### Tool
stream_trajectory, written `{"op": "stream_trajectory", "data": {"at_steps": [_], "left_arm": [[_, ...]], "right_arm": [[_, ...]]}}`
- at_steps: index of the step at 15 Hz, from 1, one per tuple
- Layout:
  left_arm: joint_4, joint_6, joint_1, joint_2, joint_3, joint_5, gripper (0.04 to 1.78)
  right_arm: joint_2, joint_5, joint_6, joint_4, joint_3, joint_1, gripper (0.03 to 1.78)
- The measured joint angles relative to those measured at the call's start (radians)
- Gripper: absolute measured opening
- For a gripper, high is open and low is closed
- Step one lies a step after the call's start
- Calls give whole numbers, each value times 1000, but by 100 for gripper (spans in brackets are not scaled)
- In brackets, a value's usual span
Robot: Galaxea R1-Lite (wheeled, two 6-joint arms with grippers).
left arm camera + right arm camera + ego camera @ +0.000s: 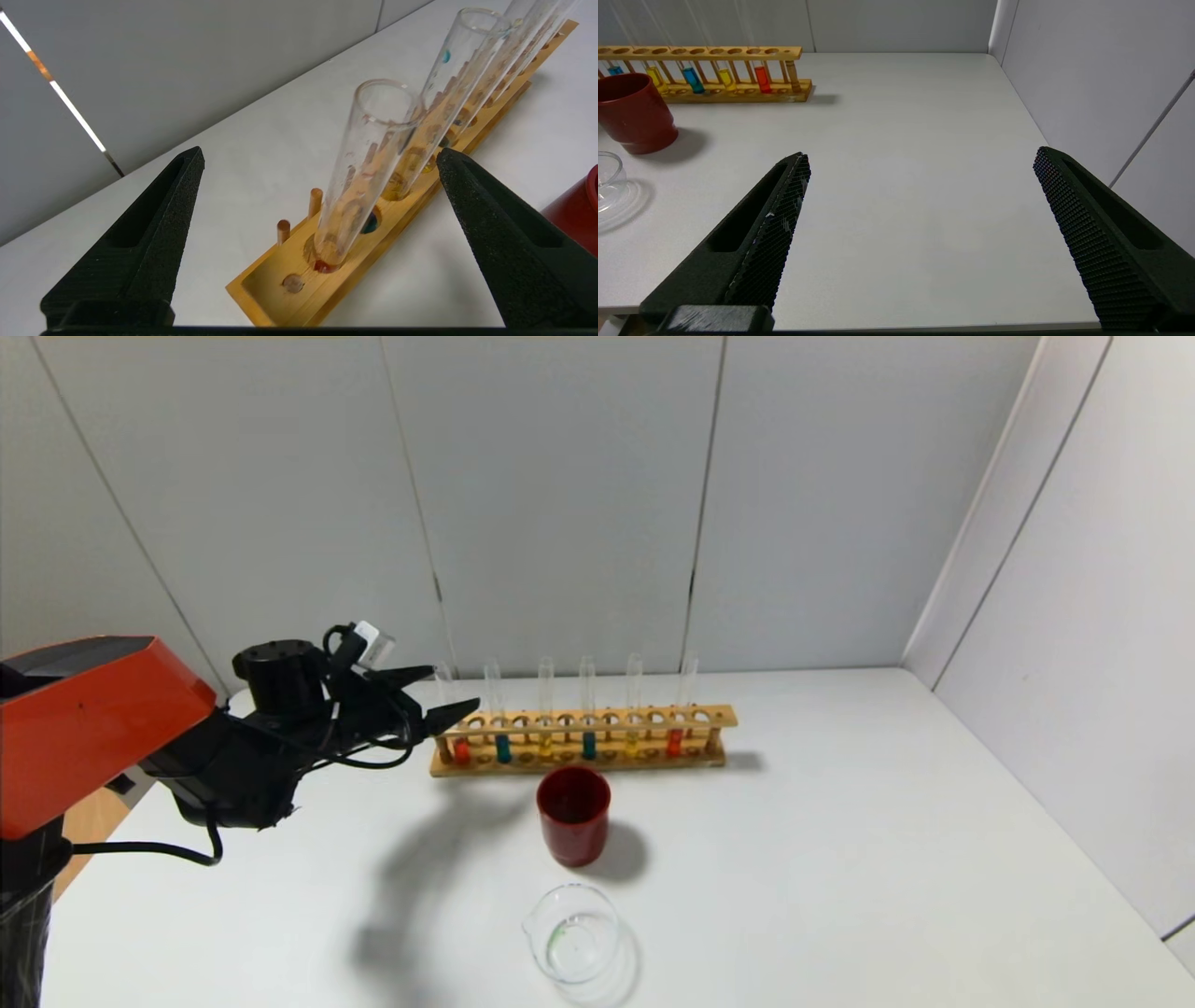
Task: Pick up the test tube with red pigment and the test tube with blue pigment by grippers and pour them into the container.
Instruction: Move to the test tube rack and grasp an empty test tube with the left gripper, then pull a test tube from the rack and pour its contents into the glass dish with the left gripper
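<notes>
Slender clear glass test tube with red pigment (359, 182), seated upright in the wooden rack (583, 742)'s left end hole, is straddled untouched by the left gripper (437, 695), spread wide for grasping.

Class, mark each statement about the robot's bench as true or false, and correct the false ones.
1. The left gripper is open around the red tube at the rack's end. True.
2. The glass beaker holds blue liquid. False: it looks empty.
3. The dark red cup stands between the wooden rack and the beaker. True.
4. The right gripper grips a tube. False: it is open over bare table.
</notes>
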Motion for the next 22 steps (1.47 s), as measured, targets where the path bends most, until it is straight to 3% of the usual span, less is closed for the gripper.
{"op": "stream_trajectory", "data": {"at_steps": [10, 13, 19, 22], "left_arm": [[-1, -8, 0, 24, -19, 1, 169], [-1, -7, -2, 25, -24, 1, 141], [3, -7, -10, 26, -29, 0, 41], [4, -6, -13, 23, -26, -1, 32]], "right_arm": [[0, 0, 0, 0, 0, 0, 175], [0, 0, 0, 0, 0, 0, 175], [0, 0, 0, 0, 0, 0, 175], [0, 0, 0, 0, 0, 0, 175]]}}
